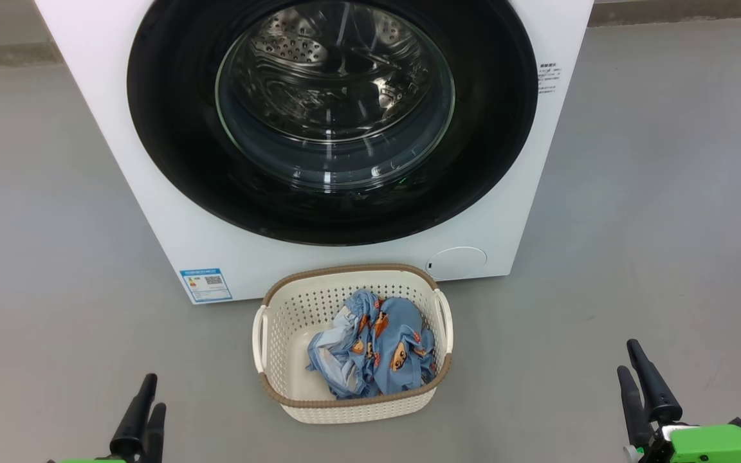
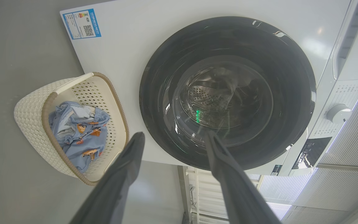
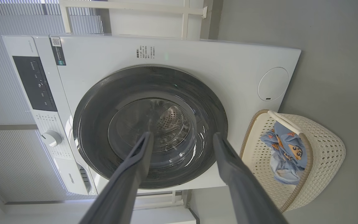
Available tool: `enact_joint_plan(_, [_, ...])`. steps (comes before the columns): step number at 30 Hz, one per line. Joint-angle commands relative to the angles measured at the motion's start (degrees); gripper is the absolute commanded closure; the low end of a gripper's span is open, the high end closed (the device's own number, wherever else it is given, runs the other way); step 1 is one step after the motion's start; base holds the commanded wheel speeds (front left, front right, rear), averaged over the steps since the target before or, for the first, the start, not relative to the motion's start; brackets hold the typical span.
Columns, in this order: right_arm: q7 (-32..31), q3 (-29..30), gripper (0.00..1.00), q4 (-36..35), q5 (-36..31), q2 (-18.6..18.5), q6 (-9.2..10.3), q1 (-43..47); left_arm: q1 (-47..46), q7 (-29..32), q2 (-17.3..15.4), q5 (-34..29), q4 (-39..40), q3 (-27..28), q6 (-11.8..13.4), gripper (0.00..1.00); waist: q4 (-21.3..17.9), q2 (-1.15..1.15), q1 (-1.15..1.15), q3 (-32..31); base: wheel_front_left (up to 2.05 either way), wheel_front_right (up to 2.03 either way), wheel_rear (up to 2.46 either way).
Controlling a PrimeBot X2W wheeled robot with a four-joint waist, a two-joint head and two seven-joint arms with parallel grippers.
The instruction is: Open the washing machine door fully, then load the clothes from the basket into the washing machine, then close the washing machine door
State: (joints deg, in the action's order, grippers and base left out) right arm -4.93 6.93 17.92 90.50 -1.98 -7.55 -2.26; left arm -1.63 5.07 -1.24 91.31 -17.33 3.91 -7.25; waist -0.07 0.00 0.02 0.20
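Observation:
The white washing machine (image 1: 171, 244) stands straight ahead, its glossy black washing machine door (image 1: 171, 128) shut flush, and the steel drum shows through the glass. On the floor in front sits the cream basket (image 1: 351, 267) with the blue bear-print clothes (image 1: 383, 347) bundled inside. My left gripper (image 1: 155, 393) hangs low at the left and my right gripper (image 1: 627, 357) low at the right, both open, empty and well short of the basket. In the left wrist view the left gripper (image 2: 175, 134) points at the door (image 2: 157, 93), with the basket (image 2: 29, 115) and clothes (image 2: 79, 133) beside it. In the right wrist view the right gripper (image 3: 182, 135) faces the door (image 3: 89, 130).
Grey floor spreads to both sides of the machine. A blue label sticker (image 1: 206, 285) and a round flap (image 1: 456, 262) sit low on the machine's front. The control panel with a dial (image 3: 51, 138) is at the machine's top. Slatted blinds stand behind it.

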Motion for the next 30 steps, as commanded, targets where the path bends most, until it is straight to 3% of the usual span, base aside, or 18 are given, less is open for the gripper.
enact_joint_plan(1, [0.57, -0.67, 0.00, -1.69, -1.19, -0.96, 0.01, -2.82, -2.81, -0.63, -1.36, -0.84, 1.91, -0.03, -0.06, 0.00, -0.02, 0.00, -0.01, 0.06, 0.00, 0.00, 0.00])
enact_joint_plan(13, [3.02, -3.37, 0.00, -1.20, -6.90, -2.73, 0.01, -5.02, -4.05, -3.10, -3.35, -6.04, 2.11, -2.02, -0.08, 0.00, -0.13, 0.00, -0.01, 0.22, 0.00, 0.00, 0.00])
enact_joint_plan(30, [5.71, -5.59, 0.00, -1.27, -20.43, -4.33, 0.02, -7.01, -5.29, -5.79, -4.74, -17.88, 1.82, -2.84, -0.11, 0.00, -0.22, 0.00, -0.01, 0.30, 0.00, 0.00, 0.00])
